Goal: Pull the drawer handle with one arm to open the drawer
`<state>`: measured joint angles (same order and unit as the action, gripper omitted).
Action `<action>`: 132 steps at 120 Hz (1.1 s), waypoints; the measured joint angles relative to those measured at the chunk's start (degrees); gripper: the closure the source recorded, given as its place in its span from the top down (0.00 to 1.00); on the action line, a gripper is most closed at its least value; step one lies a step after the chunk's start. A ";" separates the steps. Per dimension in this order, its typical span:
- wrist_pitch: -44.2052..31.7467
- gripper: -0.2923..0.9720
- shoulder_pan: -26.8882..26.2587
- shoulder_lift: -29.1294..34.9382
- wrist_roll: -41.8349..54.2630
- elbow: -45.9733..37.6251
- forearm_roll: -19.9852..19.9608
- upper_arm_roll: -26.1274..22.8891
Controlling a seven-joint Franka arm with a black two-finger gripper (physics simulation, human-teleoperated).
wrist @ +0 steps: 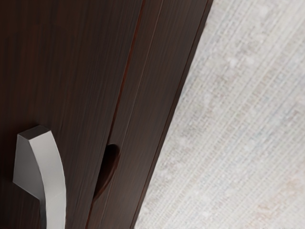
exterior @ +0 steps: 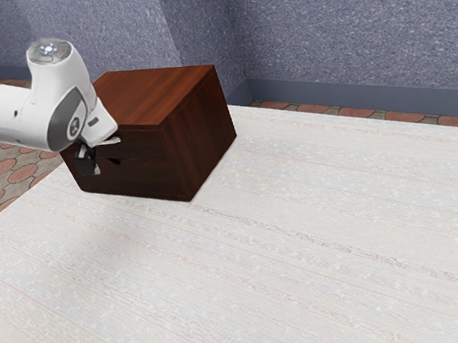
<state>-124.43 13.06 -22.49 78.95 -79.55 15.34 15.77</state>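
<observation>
The gripper [exterior: 88, 159] sits right at the drawer [exterior: 134, 167] front of the dark wooden cabinet [exterior: 155, 93], on the pale table [exterior: 301, 237] toward the exterior view's left, because the curved metal handle [wrist: 40, 167] there must be pulled; whether it is open or clamped cannot be told.

Light even, diffuse, fairly bright. Arm [exterior: 22, 115] throws a faint soft shadow on the table [exterior: 301, 237] beneath; source probably overhead. Cabinet [exterior: 196, 134] top brighter than its front. Wrist view: handle [wrist: 40, 171] pale grey against dark wood.
</observation>
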 joint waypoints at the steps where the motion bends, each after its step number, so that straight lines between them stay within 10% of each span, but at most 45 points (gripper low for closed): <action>1: -0.08 0.77 0.19 -0.03 0.04 -0.09 0.08 -0.03; 132: -1.50 0.77 4.77 11.11 1.91 -14.58 1.82 -5.64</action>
<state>-125.93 17.84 -11.38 80.85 -94.13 17.16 10.13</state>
